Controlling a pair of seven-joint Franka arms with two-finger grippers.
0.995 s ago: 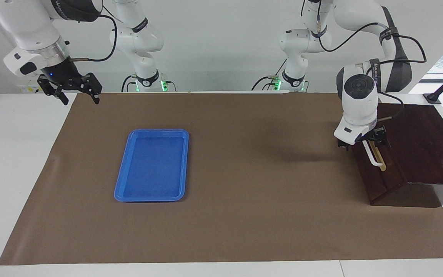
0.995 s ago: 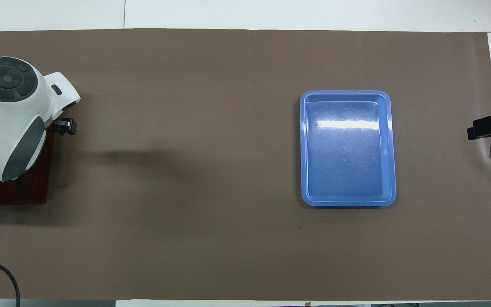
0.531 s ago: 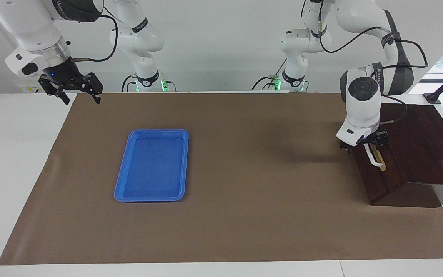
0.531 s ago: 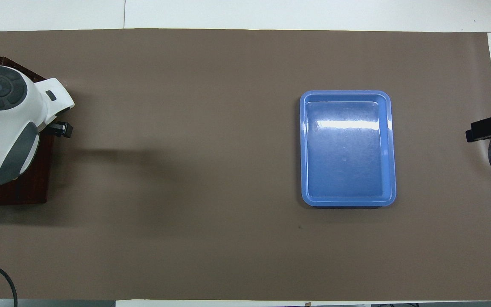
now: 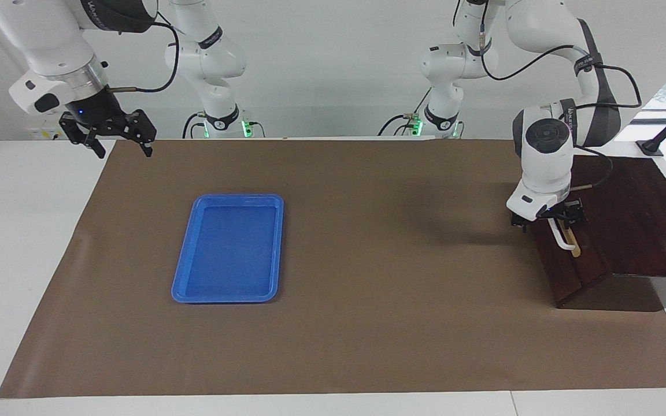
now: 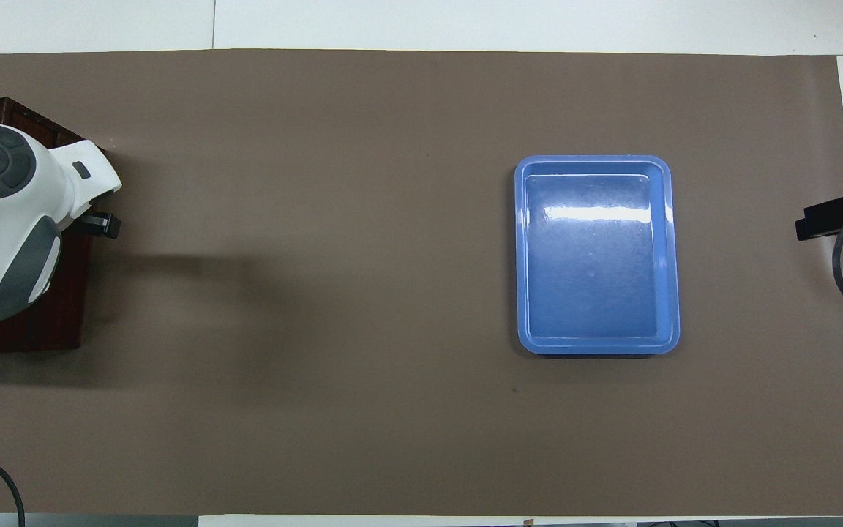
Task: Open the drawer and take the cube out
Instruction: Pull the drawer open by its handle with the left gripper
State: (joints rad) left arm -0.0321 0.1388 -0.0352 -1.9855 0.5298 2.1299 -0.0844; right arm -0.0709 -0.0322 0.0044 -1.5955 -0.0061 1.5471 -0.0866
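Dark drawer (image 5: 570,263) unmoved; open left pincer (image 5: 548,221) has crept along its handle (image 5: 562,236).

Facing cam: high, across the table, looking at the robots. Overhead cam: above robots' end, looking steeply down and forward. Both share brown mat (image 5: 367,323), tray (image 5: 228,248) (image 6: 597,256), cabinet (image 5: 628,225).

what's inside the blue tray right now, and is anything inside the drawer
The blue tray holds nothing; its whole floor shows. The drawer is shut, so its inside is hidden and no cube is visible. The left hand is at the drawer's white handle.
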